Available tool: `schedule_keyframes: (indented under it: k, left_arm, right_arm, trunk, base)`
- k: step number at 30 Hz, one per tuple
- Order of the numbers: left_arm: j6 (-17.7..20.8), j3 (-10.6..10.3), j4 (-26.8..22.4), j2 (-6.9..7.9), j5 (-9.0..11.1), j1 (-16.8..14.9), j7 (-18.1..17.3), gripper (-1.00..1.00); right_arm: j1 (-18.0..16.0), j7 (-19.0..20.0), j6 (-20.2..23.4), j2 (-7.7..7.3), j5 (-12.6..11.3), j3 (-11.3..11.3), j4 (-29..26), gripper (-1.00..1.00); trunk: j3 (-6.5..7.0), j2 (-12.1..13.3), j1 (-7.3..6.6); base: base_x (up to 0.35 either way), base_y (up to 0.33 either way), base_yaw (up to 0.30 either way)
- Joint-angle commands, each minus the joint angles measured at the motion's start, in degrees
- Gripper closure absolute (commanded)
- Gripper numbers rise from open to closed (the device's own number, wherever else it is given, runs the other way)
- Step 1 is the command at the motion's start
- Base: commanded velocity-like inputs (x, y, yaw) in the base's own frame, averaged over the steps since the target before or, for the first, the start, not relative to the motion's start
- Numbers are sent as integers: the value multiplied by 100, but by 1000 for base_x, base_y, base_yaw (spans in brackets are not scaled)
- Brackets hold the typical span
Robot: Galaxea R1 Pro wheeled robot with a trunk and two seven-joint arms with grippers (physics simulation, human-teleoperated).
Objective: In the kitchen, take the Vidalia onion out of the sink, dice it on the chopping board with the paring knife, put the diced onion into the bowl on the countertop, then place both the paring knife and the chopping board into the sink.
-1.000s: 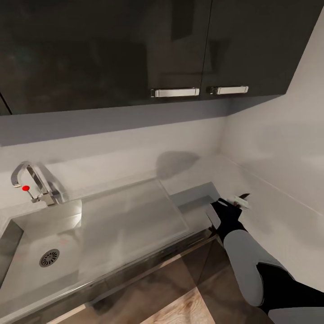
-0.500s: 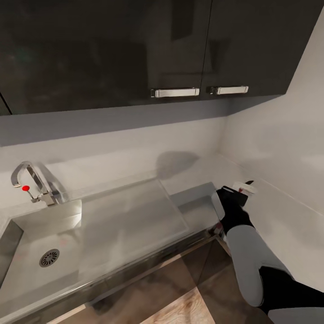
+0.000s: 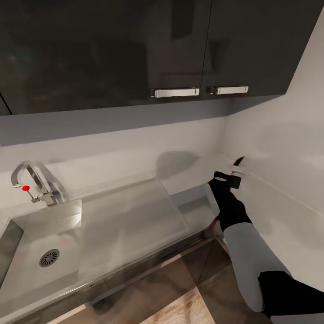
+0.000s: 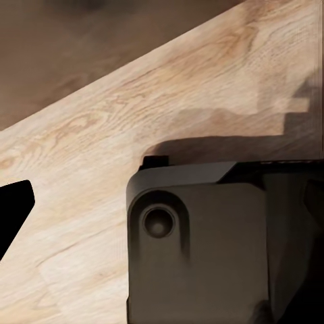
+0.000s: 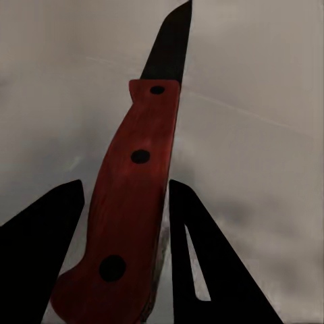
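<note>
My right gripper (image 5: 125, 256) clamps one red-handled paring knife with a short dark blade (image 5: 138, 196), held above the glossy grey countertop (image 3: 198, 213) near the corner wall. One grey steel sink (image 3: 40, 234), one faucet (image 3: 33, 180). Two cabinet handles (image 3: 175, 92). Left claw (image 4: 13, 212): can't tell its state.

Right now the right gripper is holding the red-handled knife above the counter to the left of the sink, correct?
Not quite. The right gripper does hold the knife, but in the head view it is to the right of the sink, near the corner wall, not left of it.
</note>
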Motion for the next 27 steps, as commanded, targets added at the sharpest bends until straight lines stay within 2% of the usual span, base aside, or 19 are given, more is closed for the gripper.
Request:
schedule_keyframes:
  k: [1,4,7,9,13,21,27]
  left_arm:
    - [-46,-48,25,-16,94,-10,14,-100]
    - [-54,-47,18,-32,333,-10,10,-100]
    - [-59,-47,15,-30,736,-10,8,-100]
    - [-57,-47,15,-30,836,-10,8,-100]
    - [-81,-58,15,-29,892,-10,1,-100]
    - [-132,-64,7,-23,897,-10,-2,-100]
    - [-147,-64,6,-25,898,-10,-1,-100]
  right_arm:
    - [-5,73,22,5,-31,20,-11,100]
    - [-5,470,26,6,-33,35,-52,100]
    - [-5,842,30,-12,-40,45,-145,100]
    - [-5,1003,31,-23,-51,46,-161,100]
    - [-5,1466,34,-42,-37,43,-125,100]
    - [1,1694,38,-50,-50,39,-119,100]
    - [10,2051,39,-59,-19,25,-121,100]
  trunk:
    - [-10,-9,2]
    - [-10,-9,2]
    - [-10,-9,2]
    - [-10,-9,2]
    - [-10,-9,2]
    - [-10,-9,2]
    - [-10,-9,2]
  base:
    - [0,0,0]
    - [0,0,0]
    - [0,0,0]
    - [0,0,0]
    - [0,0,0]
    - [0,0,0]
    - [0,0,0]
